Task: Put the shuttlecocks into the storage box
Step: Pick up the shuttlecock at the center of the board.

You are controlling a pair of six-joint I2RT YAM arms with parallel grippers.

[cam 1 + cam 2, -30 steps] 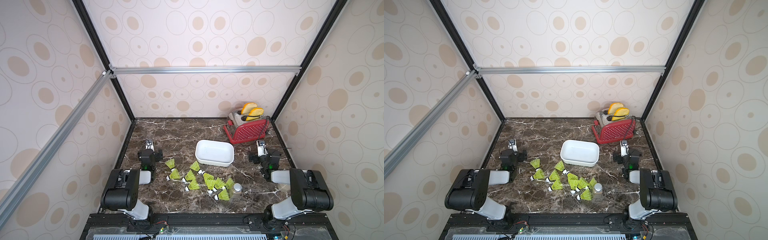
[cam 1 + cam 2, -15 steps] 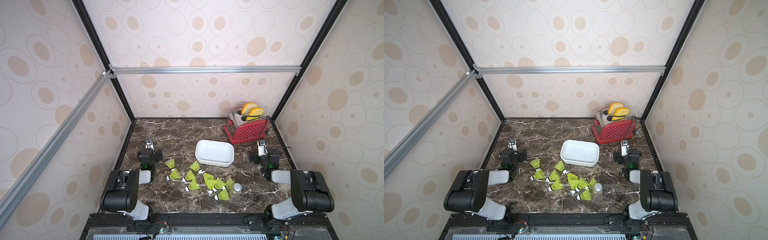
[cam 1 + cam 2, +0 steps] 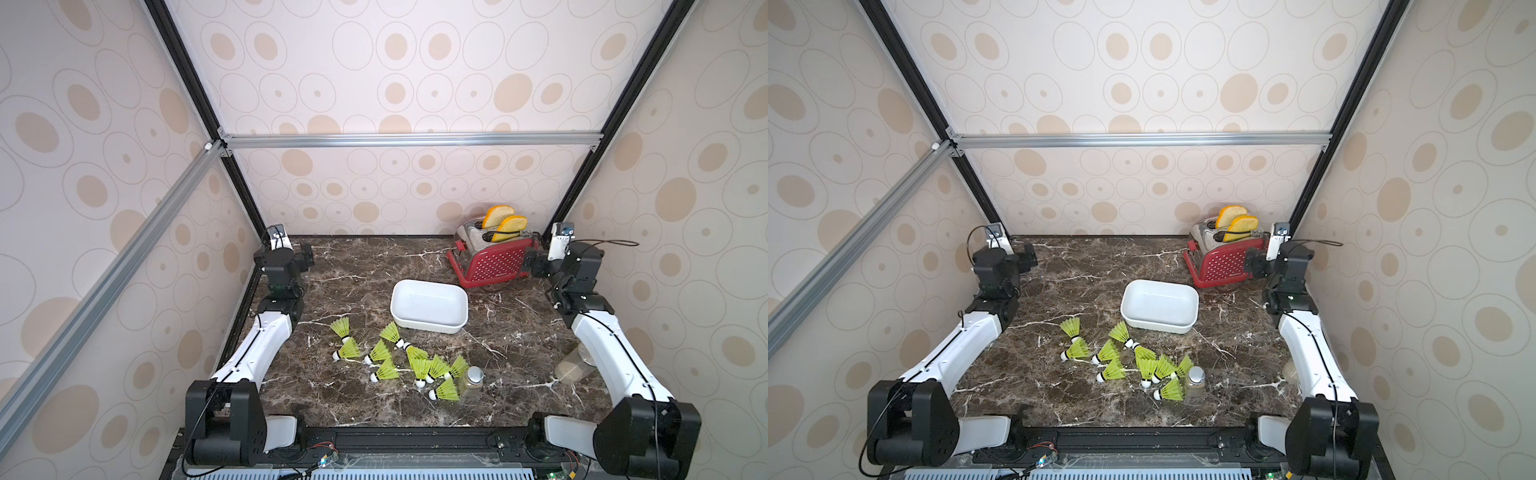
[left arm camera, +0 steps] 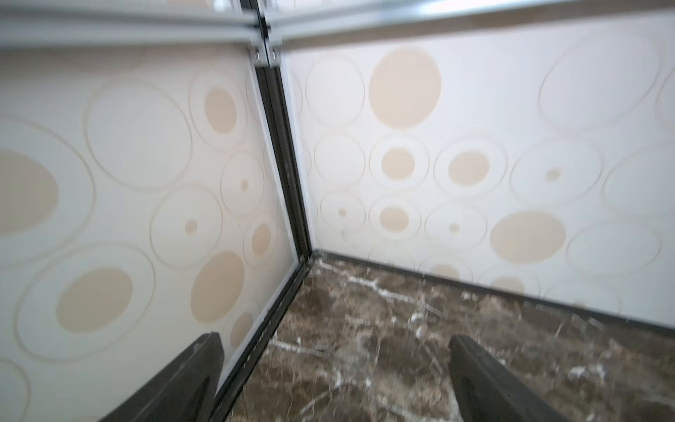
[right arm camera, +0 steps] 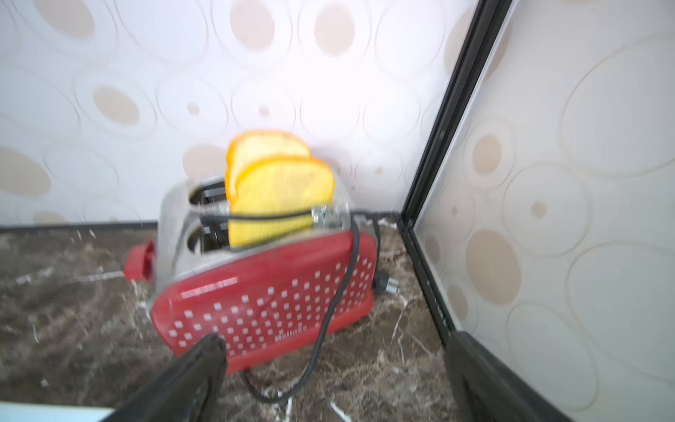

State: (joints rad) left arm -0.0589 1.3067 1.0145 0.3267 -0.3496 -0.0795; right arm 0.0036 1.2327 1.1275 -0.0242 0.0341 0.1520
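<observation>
Shuttlecocks (image 3: pixel 419 365) lie loose — near the storage box (image 3: pixel 428 327).

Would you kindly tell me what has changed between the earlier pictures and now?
The left claw and right claw have risen and reached toward the back corners, both open and empty. Nothing was taken or released. The shuttlecocks, storage box, toaster and jar have not moved.

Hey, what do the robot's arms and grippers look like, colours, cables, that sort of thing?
The left arm and right arm match: smooth white link shells between chunky black joint housings, a thin black cable along each. The left gripper and right gripper have plain black tapering jaws. No markings readable.
</observation>
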